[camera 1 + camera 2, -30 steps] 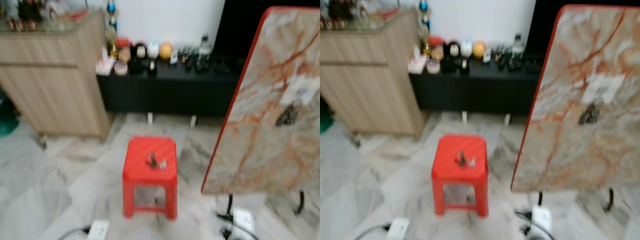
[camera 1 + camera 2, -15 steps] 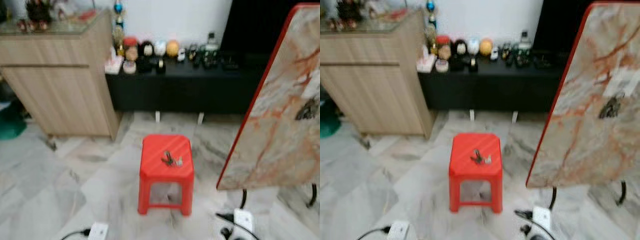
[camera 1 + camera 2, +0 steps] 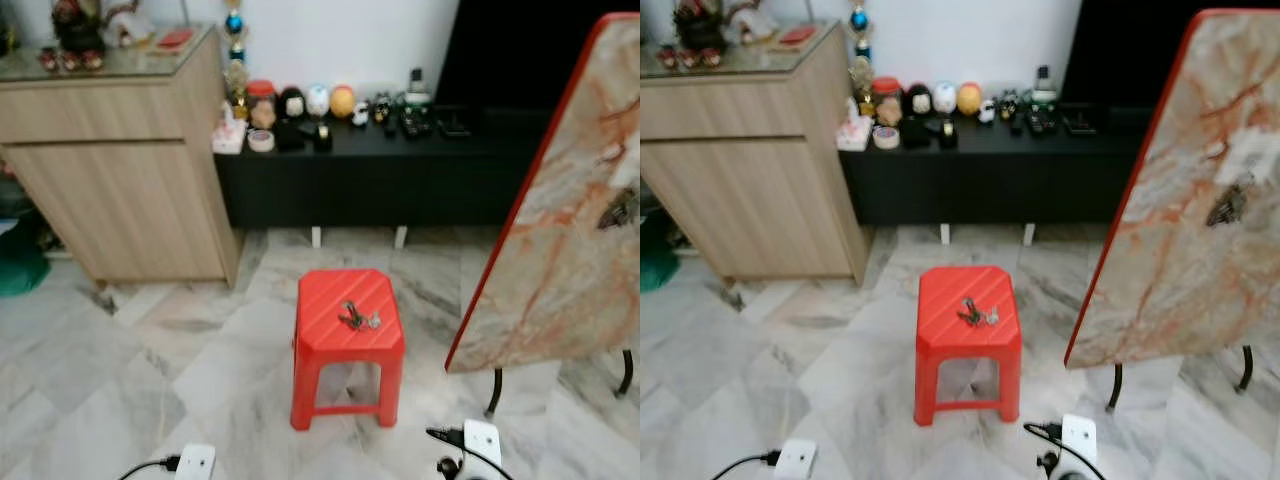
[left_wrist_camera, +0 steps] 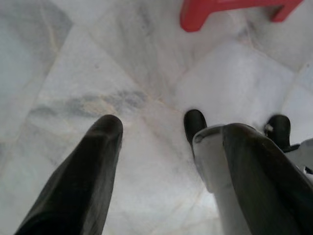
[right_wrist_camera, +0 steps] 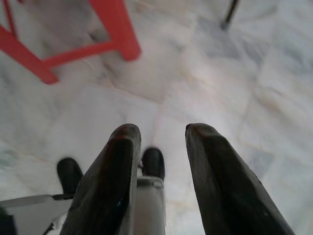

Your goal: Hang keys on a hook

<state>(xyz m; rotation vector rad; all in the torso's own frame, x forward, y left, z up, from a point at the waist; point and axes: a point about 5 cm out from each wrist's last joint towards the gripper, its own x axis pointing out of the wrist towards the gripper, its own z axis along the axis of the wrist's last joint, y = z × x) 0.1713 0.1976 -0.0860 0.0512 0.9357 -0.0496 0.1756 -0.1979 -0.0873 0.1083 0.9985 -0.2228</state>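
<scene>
— What stood in the room, left to right?

— A wooden cabinet (image 3: 120,170), a black low console (image 3: 370,170) lined with trinkets, a red plastic stool (image 3: 347,340) on the marble floor (image 3: 110,370), and a tilted marble-patterned board (image 3: 570,240).

— And the keys?

— The keys (image 3: 356,318) lay on the stool's seat. The left gripper (image 4: 154,129) and right gripper (image 5: 159,134) hung over the floor, fingers parted, holding nothing.

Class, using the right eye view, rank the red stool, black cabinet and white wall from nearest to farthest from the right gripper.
1. Red stool, on the floor just ahead of the right gripper.
2. Black cabinet, behind the stool.
3. White wall, behind the cabinet.
</scene>
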